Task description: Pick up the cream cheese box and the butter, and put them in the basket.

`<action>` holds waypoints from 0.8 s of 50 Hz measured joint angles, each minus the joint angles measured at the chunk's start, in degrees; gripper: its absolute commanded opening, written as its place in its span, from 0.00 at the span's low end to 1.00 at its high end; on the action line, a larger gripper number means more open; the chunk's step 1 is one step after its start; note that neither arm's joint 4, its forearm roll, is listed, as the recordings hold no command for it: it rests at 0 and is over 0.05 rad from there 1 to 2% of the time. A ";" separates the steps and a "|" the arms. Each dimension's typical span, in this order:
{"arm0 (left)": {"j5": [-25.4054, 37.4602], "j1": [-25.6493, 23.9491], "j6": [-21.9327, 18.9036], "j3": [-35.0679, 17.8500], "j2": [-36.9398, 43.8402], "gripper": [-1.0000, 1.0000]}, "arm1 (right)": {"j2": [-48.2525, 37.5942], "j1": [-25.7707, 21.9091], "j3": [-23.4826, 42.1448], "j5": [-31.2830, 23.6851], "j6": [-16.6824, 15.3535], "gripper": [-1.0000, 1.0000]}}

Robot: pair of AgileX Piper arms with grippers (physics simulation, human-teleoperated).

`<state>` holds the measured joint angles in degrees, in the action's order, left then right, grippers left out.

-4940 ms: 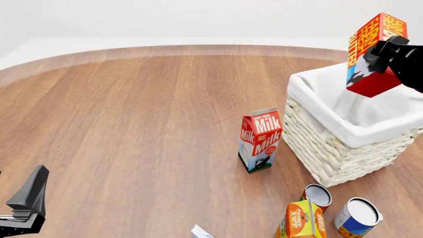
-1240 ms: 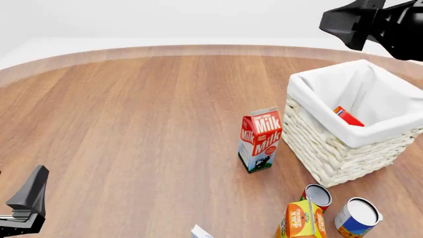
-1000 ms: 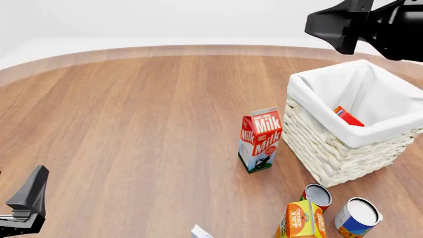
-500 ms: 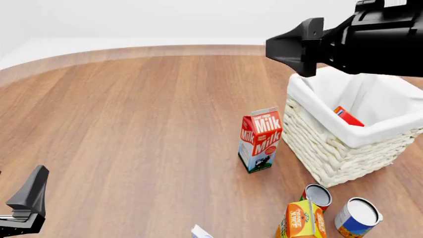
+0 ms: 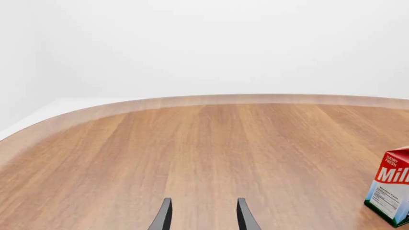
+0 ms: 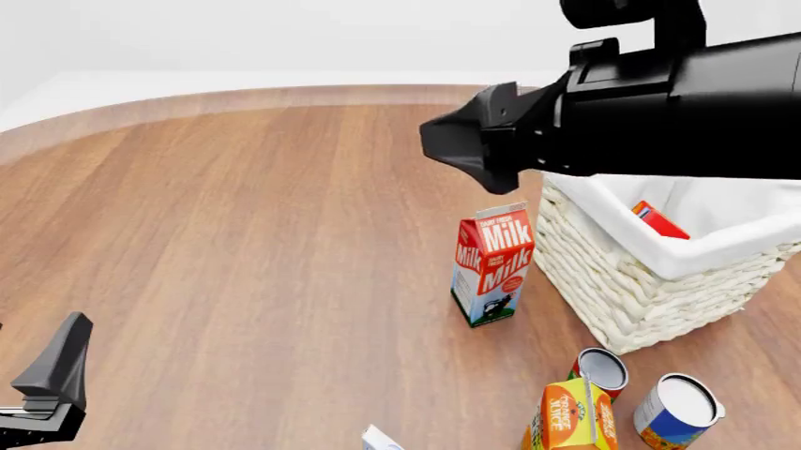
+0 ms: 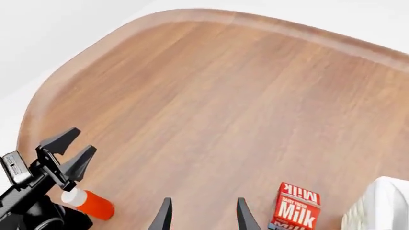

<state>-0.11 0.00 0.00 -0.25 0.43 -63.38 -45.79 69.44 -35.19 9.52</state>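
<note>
The right arm fills the upper right of the front view as a thick black bar running leftward, its gripper [image 6: 453, 150] near the upper centre. Its fingers [image 7: 164, 216] stand apart with nothing between them. The left gripper [image 6: 51, 375] sits low at the frame's lower left, fingers [image 5: 244, 216] parted and empty.

Woven wicker basket [image 6: 651, 300] (white cloth lining) on smooth wood table [image 6: 250, 234].

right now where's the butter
In the front view the butter lies inside the basket on the right side of the table, only a red corner showing against the white lining, just right of the milk carton.
</note>
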 measured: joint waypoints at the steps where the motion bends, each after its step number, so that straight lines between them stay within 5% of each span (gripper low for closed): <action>1: 0.00 0.00 0.00 0.00 0.00 1.00 | -0.14 -0.36 -0.03 0.08 0.03 1.00; 40: 0.00 0.00 0.00 0.00 0.00 1.00 | -4.89 -10.87 -5.02 4.66 2.94 1.00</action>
<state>-0.11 0.00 0.00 -0.25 0.43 -68.27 -56.67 64.42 -30.53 12.46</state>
